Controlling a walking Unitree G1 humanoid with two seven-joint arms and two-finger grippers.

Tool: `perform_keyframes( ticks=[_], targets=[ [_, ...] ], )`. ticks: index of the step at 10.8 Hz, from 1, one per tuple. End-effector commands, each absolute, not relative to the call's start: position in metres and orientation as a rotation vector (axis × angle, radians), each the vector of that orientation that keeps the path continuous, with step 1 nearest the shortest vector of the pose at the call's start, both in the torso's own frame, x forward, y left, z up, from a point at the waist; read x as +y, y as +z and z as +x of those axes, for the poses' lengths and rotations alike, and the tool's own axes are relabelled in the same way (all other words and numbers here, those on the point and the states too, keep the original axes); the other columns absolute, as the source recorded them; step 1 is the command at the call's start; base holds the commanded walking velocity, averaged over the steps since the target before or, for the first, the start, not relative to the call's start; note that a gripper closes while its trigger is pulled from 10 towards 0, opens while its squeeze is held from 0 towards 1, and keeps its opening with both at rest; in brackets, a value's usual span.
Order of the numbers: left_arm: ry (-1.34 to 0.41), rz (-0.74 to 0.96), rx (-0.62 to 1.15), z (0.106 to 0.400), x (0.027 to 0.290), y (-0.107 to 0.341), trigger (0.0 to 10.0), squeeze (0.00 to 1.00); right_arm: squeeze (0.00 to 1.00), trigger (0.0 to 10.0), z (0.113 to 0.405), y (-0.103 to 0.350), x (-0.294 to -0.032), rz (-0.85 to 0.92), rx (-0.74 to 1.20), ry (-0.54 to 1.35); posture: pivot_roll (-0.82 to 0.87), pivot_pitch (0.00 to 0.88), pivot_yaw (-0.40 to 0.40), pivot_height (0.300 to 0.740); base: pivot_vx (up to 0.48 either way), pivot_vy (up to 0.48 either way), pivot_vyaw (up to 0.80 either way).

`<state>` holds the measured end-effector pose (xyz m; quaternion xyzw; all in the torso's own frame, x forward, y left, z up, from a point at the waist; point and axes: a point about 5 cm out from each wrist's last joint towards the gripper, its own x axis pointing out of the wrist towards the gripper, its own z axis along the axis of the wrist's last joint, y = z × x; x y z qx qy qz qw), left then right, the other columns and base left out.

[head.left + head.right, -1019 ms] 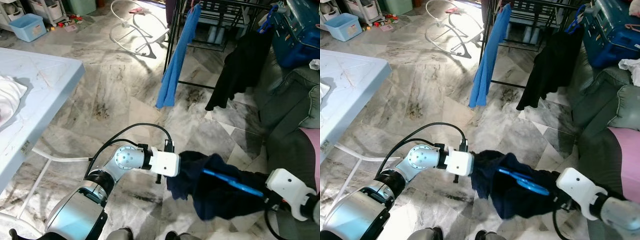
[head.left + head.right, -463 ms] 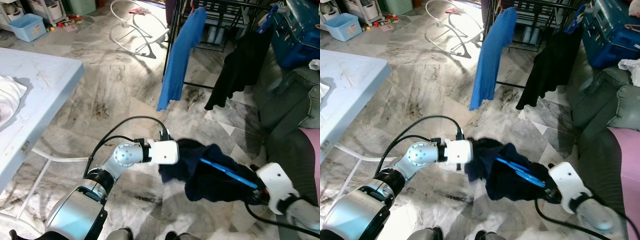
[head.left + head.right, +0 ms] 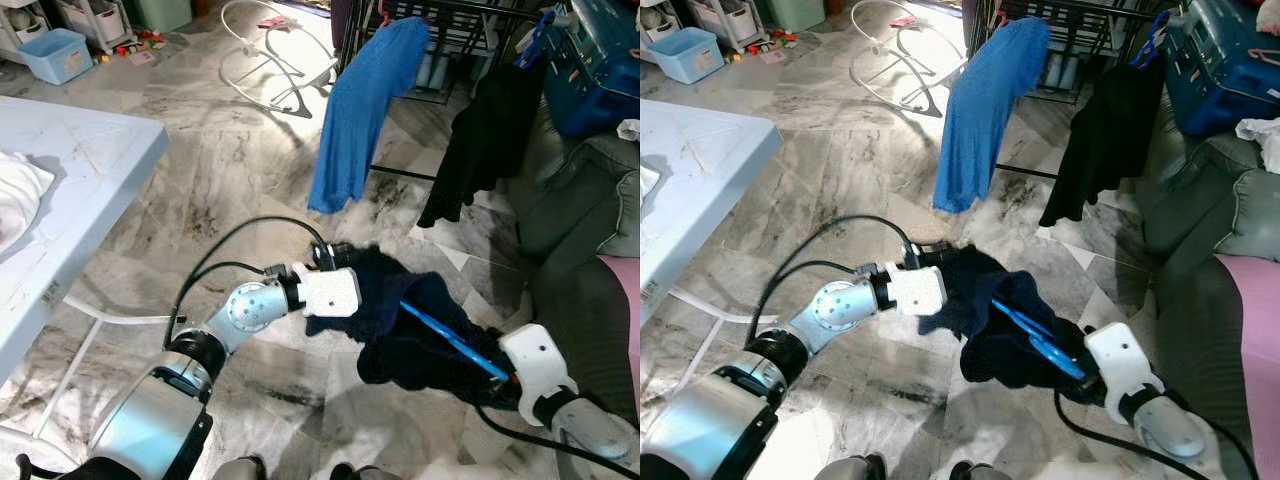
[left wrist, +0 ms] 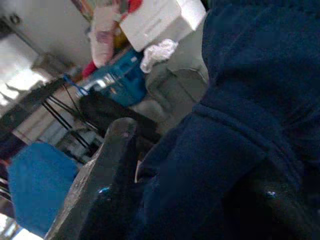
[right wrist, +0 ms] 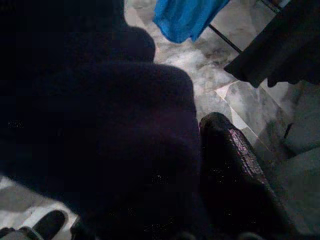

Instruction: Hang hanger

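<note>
navy garment (image 3: pixel 420 325) lifted nearer rack (image 3: pixel 440 20); both claws pinching it.

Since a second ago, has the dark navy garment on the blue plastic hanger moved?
Yes. The dark navy garment has risen toward the black metal drying rack.

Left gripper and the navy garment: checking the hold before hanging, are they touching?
Touching. In the left wrist view the navy garment is bunched between the left gripper fingers, pressing against both.
</note>
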<state>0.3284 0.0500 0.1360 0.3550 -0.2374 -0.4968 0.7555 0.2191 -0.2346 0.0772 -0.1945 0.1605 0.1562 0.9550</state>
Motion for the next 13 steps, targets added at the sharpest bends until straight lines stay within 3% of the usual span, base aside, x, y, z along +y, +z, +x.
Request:
perform_keyframes(
  ticks=[1, 2, 6, 9, 12, 13],
  targets=[
    [-1.11, 0.755, -0.648, 0.327, 0.039, 0.157, 10.0, 1.0, 0.0, 0.0, 0.213, 0.066, -0.239, -0.402, 0.396, 0.298, 0.03, 0.136, -0.09, 0.74, 0.0, 0.0, 0.0],
    [-1.22, 0.809, -0.575, 0.319, 0.041, 0.138, 10.0, 1.0, 0.0, 0.0, 0.214, 0.063, -0.237, -0.387, 0.405, 0.292, 0.04, 0.136, -0.088, 0.74, 0.0, 0.0, 0.0],
    [-1.356, 1.016, -0.454, 0.308, 0.06, 0.105, 10.0, 1.0, 0.0, 0.0, 0.21, 0.055, -0.234, -0.373, 0.442, 0.28, 0.03, 0.139, -0.091, 0.74, 0.0, 0.0, 0.0],
    [-1.314, 0.953, -0.43, 0.311, 0.062, 0.105, 10.0, 1.0, 0.0, 0.0, 0.213, 0.053, -0.242, -0.336, 0.456, 0.178, 0.03, 0.134, -0.098, 0.74, 0.0, 0.0, 0.0],
    [-1.349, 1.059, -0.303, 0.307, 0.075, 0.084, 10.0, 1.0, 0.0, 0.0, 0.222, 0.059, -0.264, -0.221, 0.424, -0.074, 0.03, 0.131, -0.092, 0.74, 0.0, 0.0, 0.0],
    [-1.252, 1.006, -0.264, 0.314, 0.077, 0.086, 10.0, 1.0, 0.0, 0.0, 0.222, 0.058, -0.266, -0.179, 0.432, -0.129, 0.03, 0.13, -0.085, 0.74, 0.0, 0.0, 0.0]
  ],
)
